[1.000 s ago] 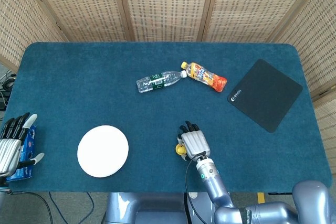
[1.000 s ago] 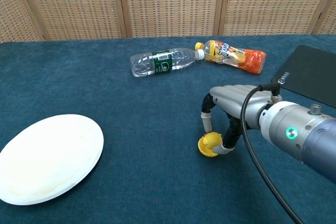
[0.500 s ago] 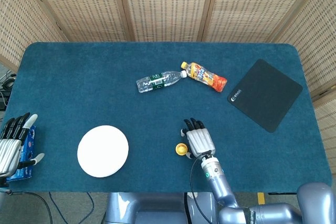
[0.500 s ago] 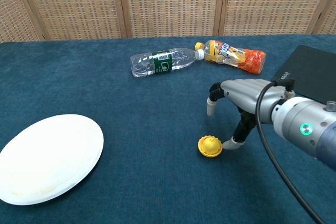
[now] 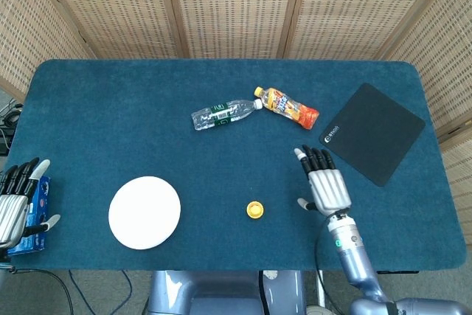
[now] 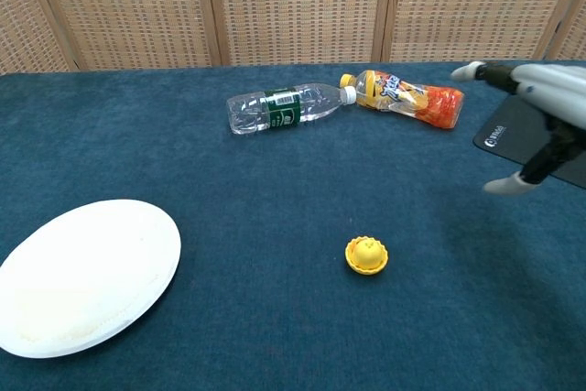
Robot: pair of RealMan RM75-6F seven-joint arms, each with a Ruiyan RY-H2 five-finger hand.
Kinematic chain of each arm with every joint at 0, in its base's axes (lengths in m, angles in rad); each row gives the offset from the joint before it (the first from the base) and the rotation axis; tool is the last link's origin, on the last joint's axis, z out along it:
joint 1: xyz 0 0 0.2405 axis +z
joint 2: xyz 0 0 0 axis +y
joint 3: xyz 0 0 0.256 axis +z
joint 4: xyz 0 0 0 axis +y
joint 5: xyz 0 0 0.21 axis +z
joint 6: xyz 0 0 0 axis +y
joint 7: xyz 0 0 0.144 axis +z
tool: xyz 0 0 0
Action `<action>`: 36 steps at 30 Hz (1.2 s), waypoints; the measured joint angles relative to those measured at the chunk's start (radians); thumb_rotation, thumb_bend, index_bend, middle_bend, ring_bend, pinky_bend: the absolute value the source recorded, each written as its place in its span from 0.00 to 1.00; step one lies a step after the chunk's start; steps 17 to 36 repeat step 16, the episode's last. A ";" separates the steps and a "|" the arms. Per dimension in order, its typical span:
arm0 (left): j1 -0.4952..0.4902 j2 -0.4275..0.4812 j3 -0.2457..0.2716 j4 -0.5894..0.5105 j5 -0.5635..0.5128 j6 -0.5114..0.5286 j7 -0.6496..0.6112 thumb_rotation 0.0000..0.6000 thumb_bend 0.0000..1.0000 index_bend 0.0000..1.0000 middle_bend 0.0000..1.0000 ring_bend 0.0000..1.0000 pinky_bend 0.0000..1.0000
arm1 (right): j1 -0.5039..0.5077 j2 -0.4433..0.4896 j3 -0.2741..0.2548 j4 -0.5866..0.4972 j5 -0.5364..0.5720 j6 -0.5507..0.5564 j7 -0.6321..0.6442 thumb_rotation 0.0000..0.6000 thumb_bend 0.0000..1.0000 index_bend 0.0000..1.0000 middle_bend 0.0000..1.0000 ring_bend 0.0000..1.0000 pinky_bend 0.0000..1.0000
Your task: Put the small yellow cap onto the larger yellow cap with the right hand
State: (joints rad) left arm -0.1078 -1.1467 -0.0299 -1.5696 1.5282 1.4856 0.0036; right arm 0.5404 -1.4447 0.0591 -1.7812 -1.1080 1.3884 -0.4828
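Small yellow cap (image 6: 367, 254) sits on larger yellow cap (image 6: 367, 266).

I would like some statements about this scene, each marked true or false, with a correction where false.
1. The right hand holds the small yellow cap. False: it is empty, fingers spread, away from the cap.
2. The small yellow cap sits on the larger yellow cap. True.
3. The clear bottle stands upright. False: it lies on its side.
4. The white plate lies left of the caps. True.
5. The orange bottle rests on the black mat. False: it lies on the table, beside the mat.
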 measured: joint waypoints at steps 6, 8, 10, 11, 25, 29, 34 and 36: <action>0.001 -0.006 0.002 -0.006 0.006 0.005 0.025 1.00 0.16 0.00 0.00 0.00 0.00 | -0.119 0.097 -0.058 0.087 -0.130 0.083 0.188 1.00 0.06 0.00 0.00 0.00 0.00; 0.001 -0.009 0.002 -0.007 0.007 0.006 0.032 1.00 0.16 0.00 0.00 0.00 0.00 | -0.154 0.114 -0.073 0.120 -0.156 0.107 0.240 1.00 0.06 0.00 0.00 0.00 0.00; 0.002 -0.011 0.002 -0.007 0.007 0.008 0.036 1.00 0.16 0.00 0.00 0.00 0.00 | -0.195 0.133 -0.087 0.157 -0.182 0.132 0.299 1.00 0.05 0.00 0.00 0.00 0.00; 0.002 -0.011 0.002 -0.007 0.006 0.007 0.038 1.00 0.16 0.00 0.00 0.00 0.00 | -0.212 0.141 -0.093 0.173 -0.193 0.142 0.322 1.00 0.05 0.00 0.00 0.00 0.00; 0.003 -0.009 0.001 -0.011 -0.002 0.004 0.045 1.00 0.16 0.00 0.00 0.00 0.00 | -0.291 0.170 -0.108 0.238 -0.241 0.195 0.406 1.00 0.05 0.00 0.00 0.00 0.00; 0.003 -0.009 0.001 -0.011 -0.002 0.004 0.045 1.00 0.16 0.00 0.00 0.00 0.00 | -0.291 0.170 -0.108 0.238 -0.241 0.195 0.406 1.00 0.05 0.00 0.00 0.00 0.00; 0.003 -0.009 0.001 -0.011 -0.002 0.004 0.045 1.00 0.16 0.00 0.00 0.00 0.00 | -0.291 0.170 -0.108 0.238 -0.241 0.195 0.406 1.00 0.05 0.00 0.00 0.00 0.00; 0.003 -0.009 0.001 -0.011 -0.002 0.004 0.045 1.00 0.16 0.00 0.00 0.00 0.00 | -0.291 0.170 -0.108 0.238 -0.241 0.195 0.406 1.00 0.05 0.00 0.00 0.00 0.00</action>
